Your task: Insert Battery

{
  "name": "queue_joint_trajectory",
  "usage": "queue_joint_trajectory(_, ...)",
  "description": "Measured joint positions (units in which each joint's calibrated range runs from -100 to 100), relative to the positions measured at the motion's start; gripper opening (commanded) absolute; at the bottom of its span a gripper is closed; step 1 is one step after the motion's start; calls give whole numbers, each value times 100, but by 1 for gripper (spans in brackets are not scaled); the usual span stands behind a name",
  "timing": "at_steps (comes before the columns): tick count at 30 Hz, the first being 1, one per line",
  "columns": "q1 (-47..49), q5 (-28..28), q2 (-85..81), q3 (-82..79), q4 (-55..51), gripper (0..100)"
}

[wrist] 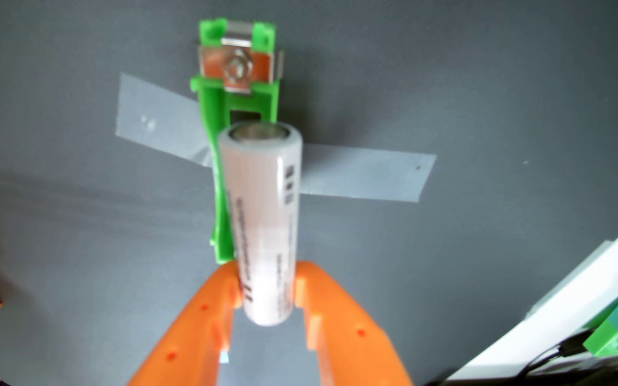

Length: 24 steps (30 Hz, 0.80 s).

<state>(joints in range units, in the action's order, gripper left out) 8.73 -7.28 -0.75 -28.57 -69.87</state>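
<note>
- I am working over a plain grey table (486, 92), seen in the wrist view, with nothing moving around the target.
- My orange gripper (267, 285) is clamping the near end of one white battery (263, 222), a finger pressing each side of it.
- The battery is pointing away from me, its far end hanging just short of the metal contact clip (238, 70), and its body is sitting over the right part of the green holder (222, 178).
- To seat it well, I am judging that I need to nudge slightly left so it centres in the cradle, then lower it flat and push towards the far clip before letting go.
- I am counting one battery, one holder, and two strips of grey tape (367, 172) pinning the holder down, one to the left and one to the right.
</note>
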Motion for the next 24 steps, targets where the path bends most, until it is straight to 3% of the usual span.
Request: queue_joint_trajectory(24, 0, 5, 0, -271, 33, 2)
